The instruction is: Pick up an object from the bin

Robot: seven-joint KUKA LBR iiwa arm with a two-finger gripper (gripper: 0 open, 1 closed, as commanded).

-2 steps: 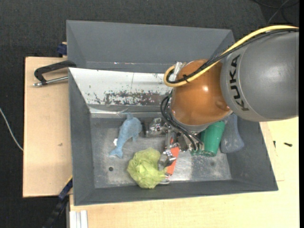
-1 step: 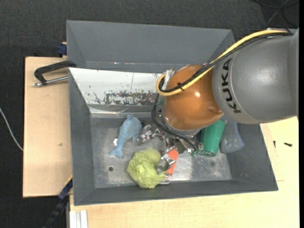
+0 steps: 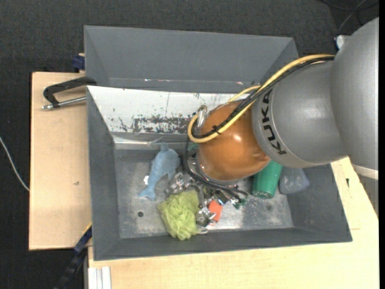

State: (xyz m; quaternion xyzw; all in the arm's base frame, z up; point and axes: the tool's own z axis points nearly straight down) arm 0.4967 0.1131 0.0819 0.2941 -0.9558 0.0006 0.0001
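Observation:
My gripper [image 3: 203, 196] is low in the middle of the bin, mostly hidden under the arm's wrist. It sits right over a yellow-green fuzzy lump [image 3: 179, 214] near the front wall and a small red and white thing [image 3: 213, 210] just right of that lump. A light blue soft toy [image 3: 159, 171] shaped like a fish lies to the gripper's left, close to it. Whether anything is held is hidden.
A green cylinder [image 3: 266, 179] leans at the right, half under the arm, with a grey-blue crumpled thing [image 3: 293, 181] beside it. The arm with its orange cover and yellow cable covers the bin's middle and right. Bare floor lies at the front left.

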